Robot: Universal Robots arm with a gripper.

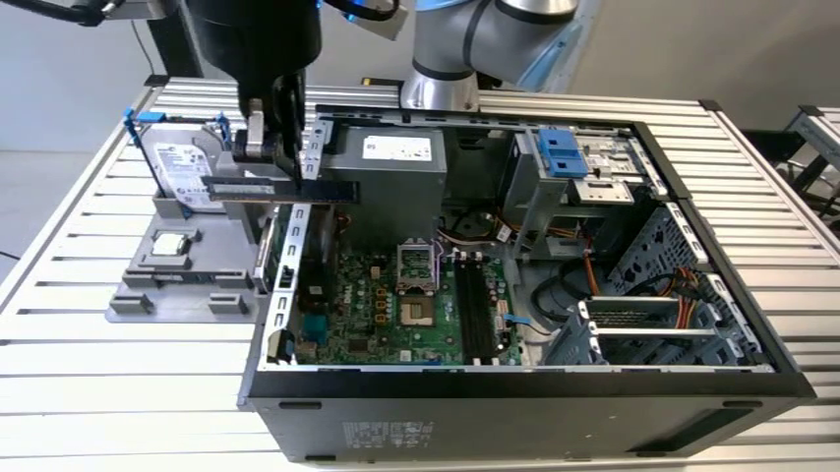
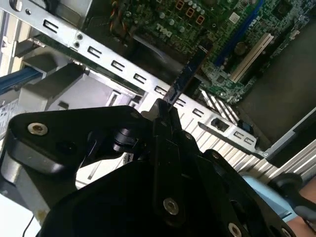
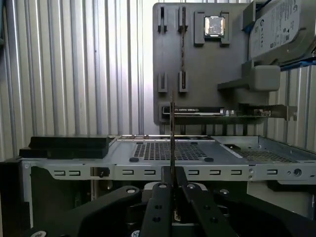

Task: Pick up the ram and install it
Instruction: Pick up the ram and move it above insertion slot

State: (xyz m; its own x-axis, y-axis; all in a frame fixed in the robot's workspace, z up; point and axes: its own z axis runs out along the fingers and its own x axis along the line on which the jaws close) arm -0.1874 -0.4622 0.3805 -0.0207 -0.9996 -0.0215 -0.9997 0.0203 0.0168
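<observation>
Grey fixture tray (image 1: 197, 287): on the slatted table (image 1: 79, 374), at the exterior view's left of the case. Holds the silver hard drive (image 1: 181, 167) standing on edge and the square processor chip (image 1: 168, 246) flat in its recess.
tray edge nearest the case: a card (image 3: 217, 112) with a metal bracket stands on edge there, seen in the first wrist view.
case (image 1: 525, 398): black tower on its side, open. Green motherboard (image 1: 381, 320) on its floor, long black memory slots (image 1: 475, 305) beside the processor socket (image 1: 417, 265), grey power supply (image 1: 393, 162) at the far end.
ram (image 1: 329, 190): off the tray, in the air, held level over the case wall next to the tray. Well apart from the memory slots.
gripper (image 1: 271, 167): clamped on the ram near its middle. In both wrist views the fingers (image 3: 159, 197) pinch the strip from either side, with the strip edge-on.
arm: wrist hangs straight down from the top of the exterior view, fingers pointing down. Its base (image 1: 440, 69) stands at the table's far edge behind the case.
</observation>
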